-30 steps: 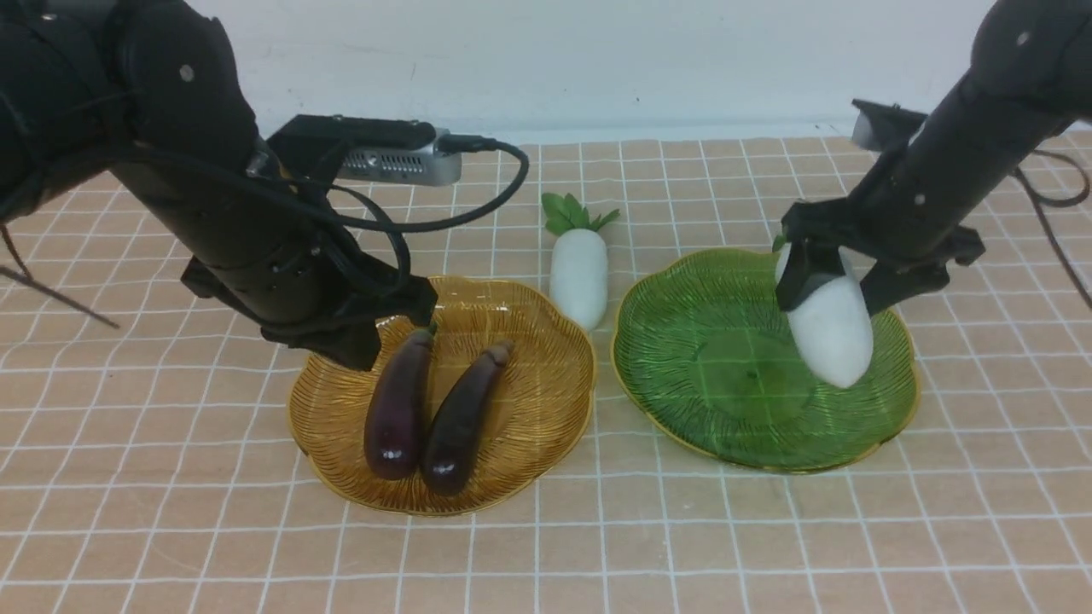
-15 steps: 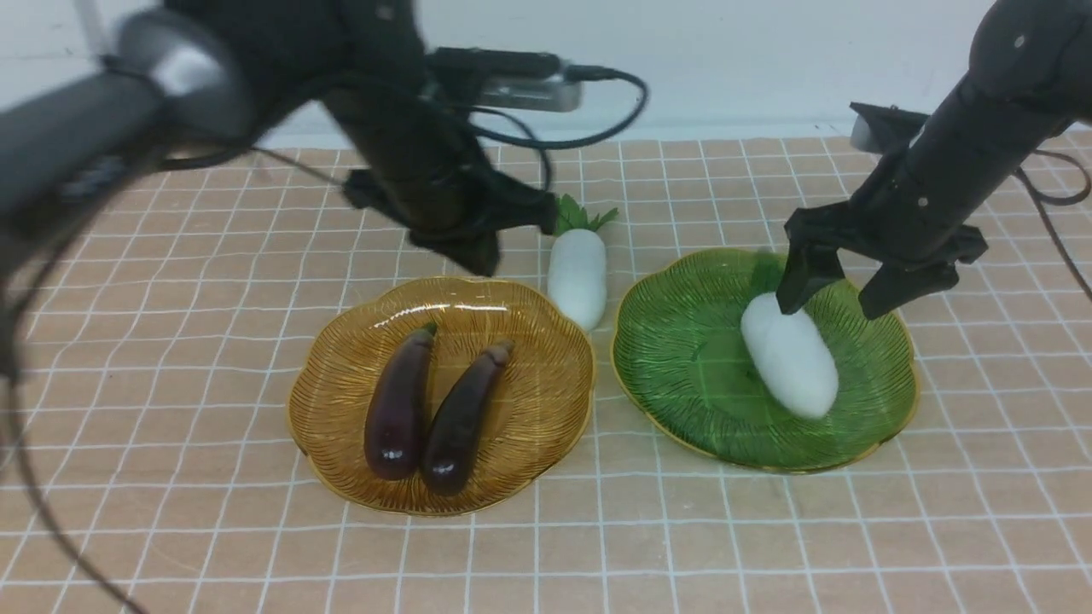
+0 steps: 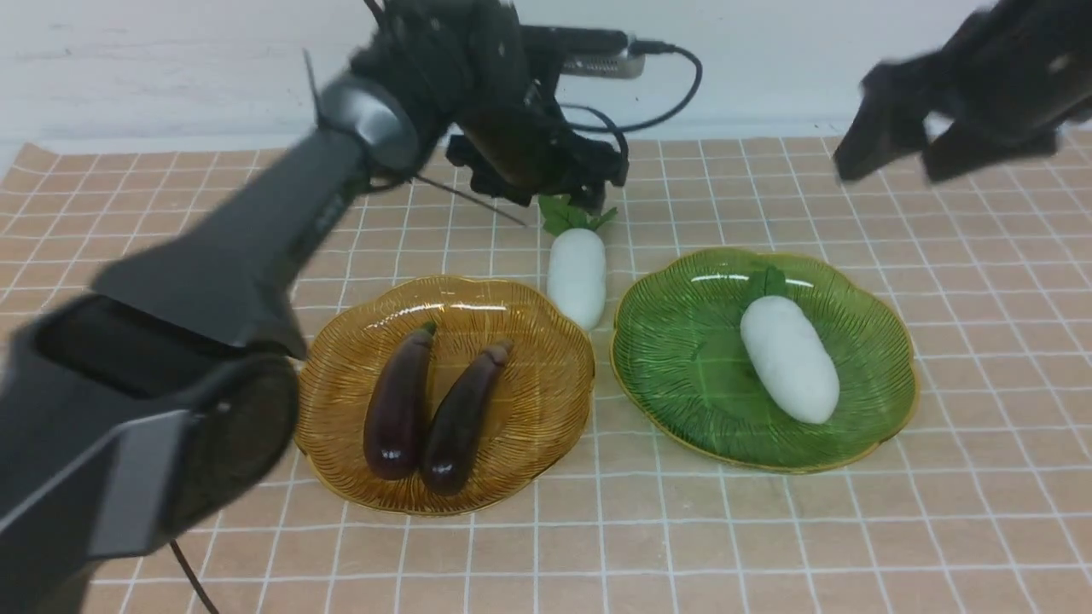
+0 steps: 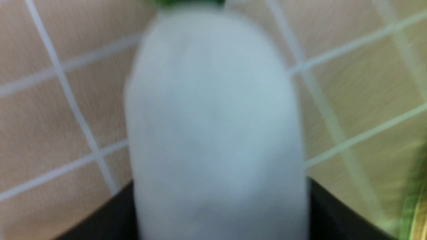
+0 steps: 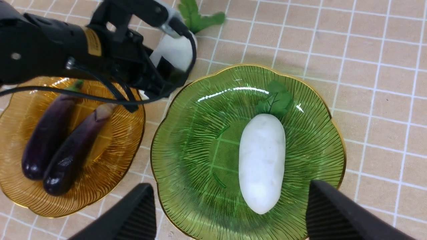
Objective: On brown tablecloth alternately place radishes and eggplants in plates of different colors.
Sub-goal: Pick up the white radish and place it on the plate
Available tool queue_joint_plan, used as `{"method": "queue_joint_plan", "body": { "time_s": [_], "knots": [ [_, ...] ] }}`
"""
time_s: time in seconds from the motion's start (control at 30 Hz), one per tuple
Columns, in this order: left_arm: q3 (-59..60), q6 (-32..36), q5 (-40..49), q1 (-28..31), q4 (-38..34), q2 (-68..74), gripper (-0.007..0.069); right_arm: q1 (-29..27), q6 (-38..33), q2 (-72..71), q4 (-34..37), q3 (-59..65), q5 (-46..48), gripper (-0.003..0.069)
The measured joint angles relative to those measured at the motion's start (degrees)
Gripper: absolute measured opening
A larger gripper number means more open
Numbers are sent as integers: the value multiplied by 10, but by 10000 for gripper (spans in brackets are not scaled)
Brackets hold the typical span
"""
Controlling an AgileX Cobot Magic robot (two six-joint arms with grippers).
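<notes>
Radish [image 3: 577, 277] leaves sit partly hidden behind left gripper [image 3: 580, 198].

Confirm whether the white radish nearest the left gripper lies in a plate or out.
Out: the white toy radish lies on the tan checked tablecloth, between the amber glass plate and green glass plate.

Glossy eggplants [image 3: 397, 409]; glassy, ribbed plates [image 3: 533, 396]; smooth radishes [image 3: 789, 358] — tablecloth [image 3: 768, 529] matt cloth.
</notes>
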Motion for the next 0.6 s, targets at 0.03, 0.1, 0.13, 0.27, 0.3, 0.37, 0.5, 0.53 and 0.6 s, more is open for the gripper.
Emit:
{"method": "queue_joint_plan", "body": {
  "time_s": [0.03,0.1,0.13,0.27,0.3,0.37,0.5,0.53,0.6],
  "knots": [
    [-1,0,2,0,-1,0,437,0,0,0,0,0,0,547],
    [-1,1,3,0,2,0,400,0,0,0,0,0,0,547],
    [-2,1,3,0,7,0,386,0,0,0,0,0,0,547],
    [-24,0,12,9,26,-5,384,0,0,0,0,0,0,547],
    [-41,-1,24,15,27,-11,384,0,0,0,1,0,0,547],
    [-63,-2,37,20,23,-21,384,0,0,0,5,0,1,547],
    [-107,-4,66,27,21,-46,383,0,0,0,12,0,1,547],
    [-113,-4,74,27,21,-51,383,0,0,0,15,0,1,547],
    [-134,-3,92,27,21,-61,383,0,0,0,21,0,1,547]
  ]
}}
